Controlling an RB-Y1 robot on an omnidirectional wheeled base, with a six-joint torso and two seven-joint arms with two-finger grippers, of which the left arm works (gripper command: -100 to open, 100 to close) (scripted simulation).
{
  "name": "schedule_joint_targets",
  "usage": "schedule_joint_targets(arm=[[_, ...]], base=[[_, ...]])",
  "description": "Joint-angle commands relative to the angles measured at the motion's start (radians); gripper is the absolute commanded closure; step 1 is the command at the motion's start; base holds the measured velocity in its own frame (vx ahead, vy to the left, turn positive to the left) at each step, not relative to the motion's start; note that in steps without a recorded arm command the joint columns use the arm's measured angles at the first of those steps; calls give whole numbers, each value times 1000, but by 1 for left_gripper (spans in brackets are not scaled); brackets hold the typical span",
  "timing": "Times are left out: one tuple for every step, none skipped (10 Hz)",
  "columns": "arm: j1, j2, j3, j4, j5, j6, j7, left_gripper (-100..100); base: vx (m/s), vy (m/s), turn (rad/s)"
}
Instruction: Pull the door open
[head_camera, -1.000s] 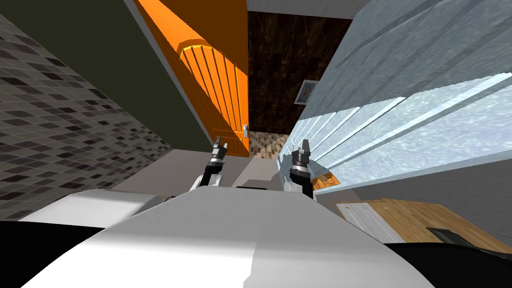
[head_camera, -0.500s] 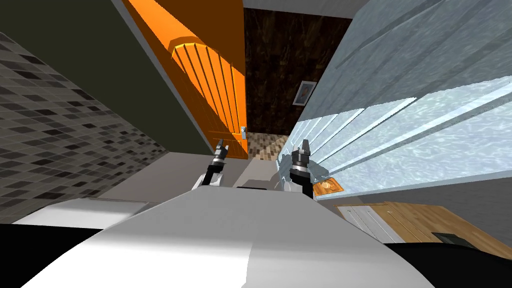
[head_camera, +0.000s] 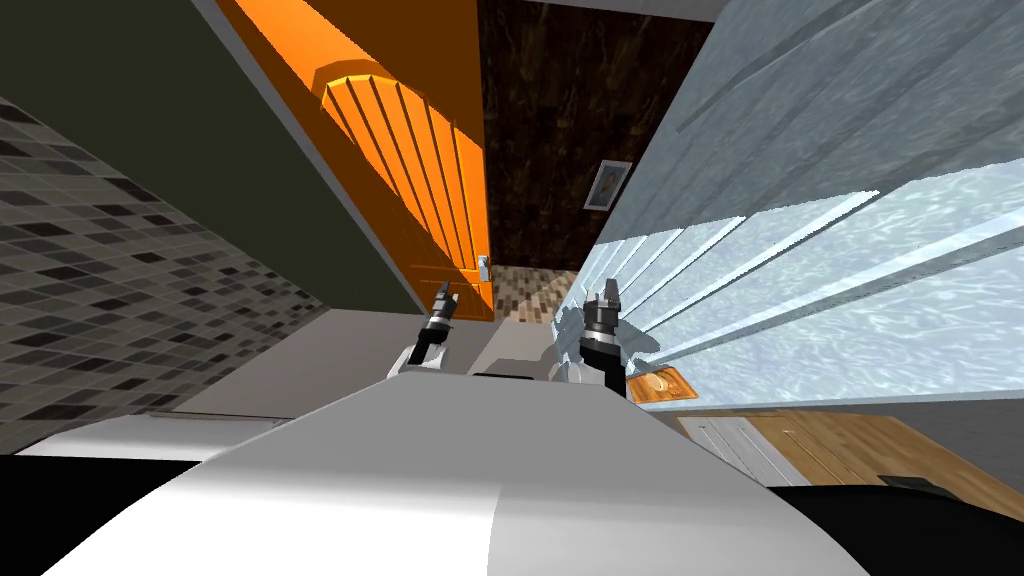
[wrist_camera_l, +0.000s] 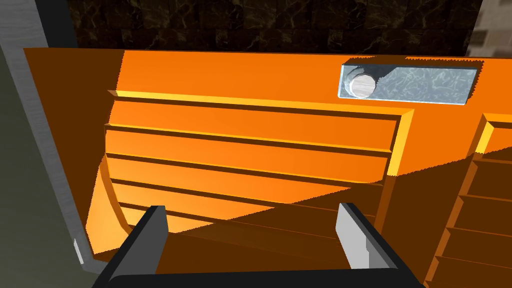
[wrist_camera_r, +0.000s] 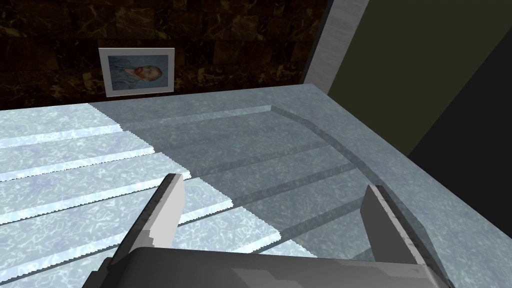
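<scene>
The orange door, upper centre-left of the head view, stands ajar with its knob on the free edge, so the left claw reaches forward at the slatted face short of that knob, fingers spread and empty, while the right claw, likewise spread, faces the pale blue panel at right.

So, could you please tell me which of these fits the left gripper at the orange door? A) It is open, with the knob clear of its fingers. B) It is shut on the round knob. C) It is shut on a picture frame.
A: in the left wrist view the left gripper has its fingers standing apart before the orange door, and the round knob sits beyond them, untouched.
</scene>
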Motion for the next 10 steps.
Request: schedule_joint_targets(arm=[[-12,3,4,30,2,-1,-1,-100],[-21,5,6,49,4,2,-1,-100],[-30,7,9,68,5,5,-2,-100],[-38,9,11,86,7,8,-2,-100],[-47,11,14,105,8,11,-3,-100],[-55,13,16,123,10,13,-3,-100],[-64,15,19,140,11,16,-4,-100],[-72,16,21,158,13,19,-4,-100],[-80,18,23,175,14,22,-5,-100],[-88,20,25,191,15,24,-5,-100]], base=[[118,0,-27],[85,2,-16],[74,-4,-29],[89,-11,-31],[95,2,-26],[98,1,-25],[108,-18,-30],[106,-15,-27],[114,8,-24],[107,2,-32]])
